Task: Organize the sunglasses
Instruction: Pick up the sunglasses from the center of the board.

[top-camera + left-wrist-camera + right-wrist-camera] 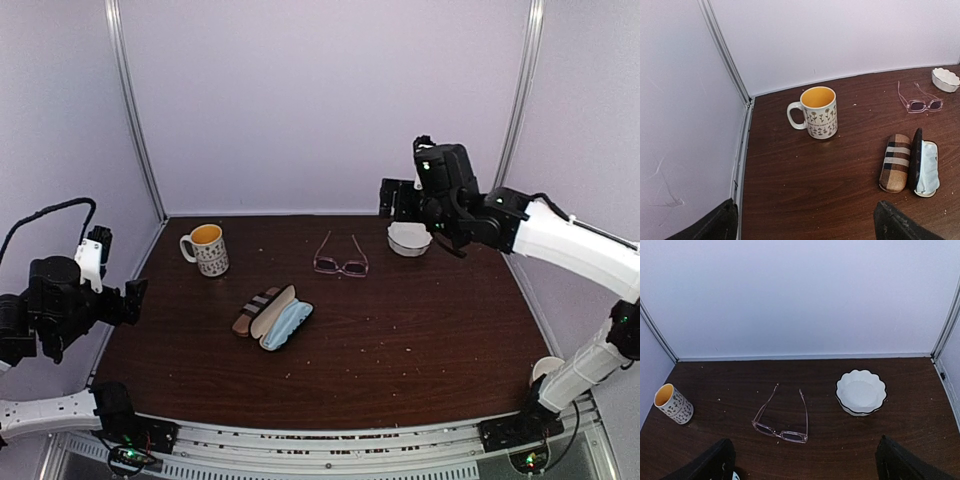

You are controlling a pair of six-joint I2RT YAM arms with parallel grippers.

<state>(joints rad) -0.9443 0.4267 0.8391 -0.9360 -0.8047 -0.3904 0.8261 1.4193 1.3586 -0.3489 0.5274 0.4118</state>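
The pink-framed glasses [340, 262] lie on the brown table with their arms unfolded; they also show in the right wrist view [782, 420] and the left wrist view [922, 102]. The dark-framed sunglasses are not in view. My left gripper [133, 298] hangs open and empty above the table's left edge [805, 231]. My right gripper [398, 200] is open and empty, held high at the back right, looking down on the glasses [807, 471].
A closed tan striped case [254, 310] lies mid-table beside an open black case [285, 322] with a pale blue cloth inside [929, 170]. A patterned mug [207, 249] stands at the back left. A white scalloped bowl [408, 238] sits at the back right.
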